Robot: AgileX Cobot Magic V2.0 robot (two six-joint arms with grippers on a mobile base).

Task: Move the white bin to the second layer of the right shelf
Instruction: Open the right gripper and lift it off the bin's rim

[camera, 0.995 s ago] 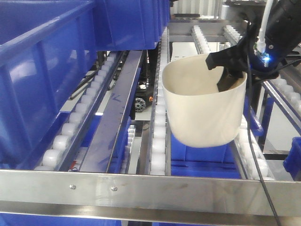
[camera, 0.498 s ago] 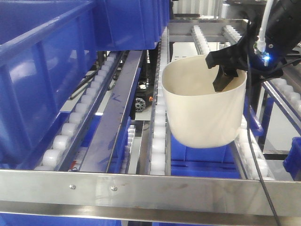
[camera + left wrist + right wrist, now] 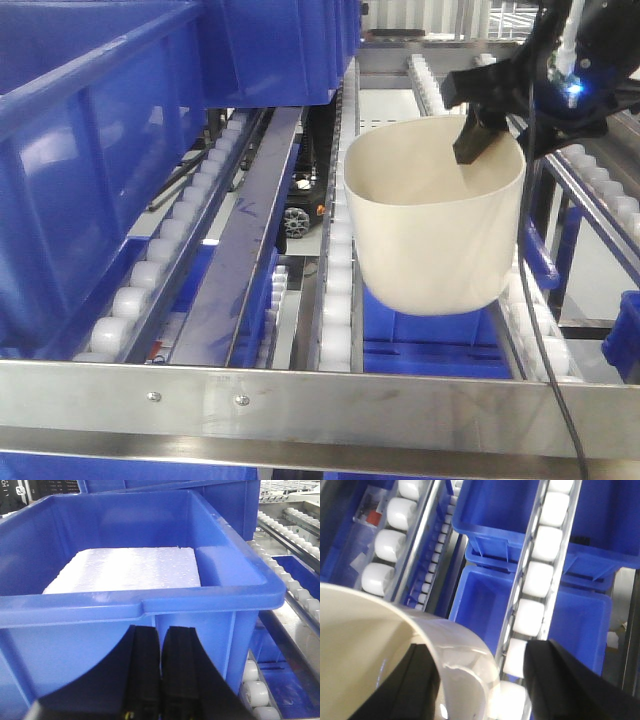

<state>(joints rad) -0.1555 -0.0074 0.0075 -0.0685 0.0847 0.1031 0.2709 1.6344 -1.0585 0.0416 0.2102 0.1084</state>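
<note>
The cream-white bin [image 3: 435, 240] sits upright across two roller rails [image 3: 335, 290] of the steel shelf level, behind its flat front bar [image 3: 300, 400]. My right gripper [image 3: 488, 128] hovers over the bin's far right rim and is open. One black finger [image 3: 472, 140] dips just inside the wall, and the other stands outside it. In the right wrist view the bin's rim [image 3: 465, 645] runs between the spread fingers of the gripper [image 3: 480, 655], with a wide gap to the outer finger [image 3: 555, 680]. My left gripper [image 3: 161, 635] is shut, empty, facing a blue crate [image 3: 150, 607].
Big blue crates [image 3: 100, 150] fill the left lane of the shelf. The crate in the left wrist view holds a white foam slab [image 3: 130, 570]. More blue crates [image 3: 495, 605] lie on the level below the rollers. Cables [image 3: 540, 300] hang from the right arm.
My right gripper has risen and its inner finger has drawn up out of the bin's depth. The bin has stayed in place on the rollers. The left side is unchanged.
</note>
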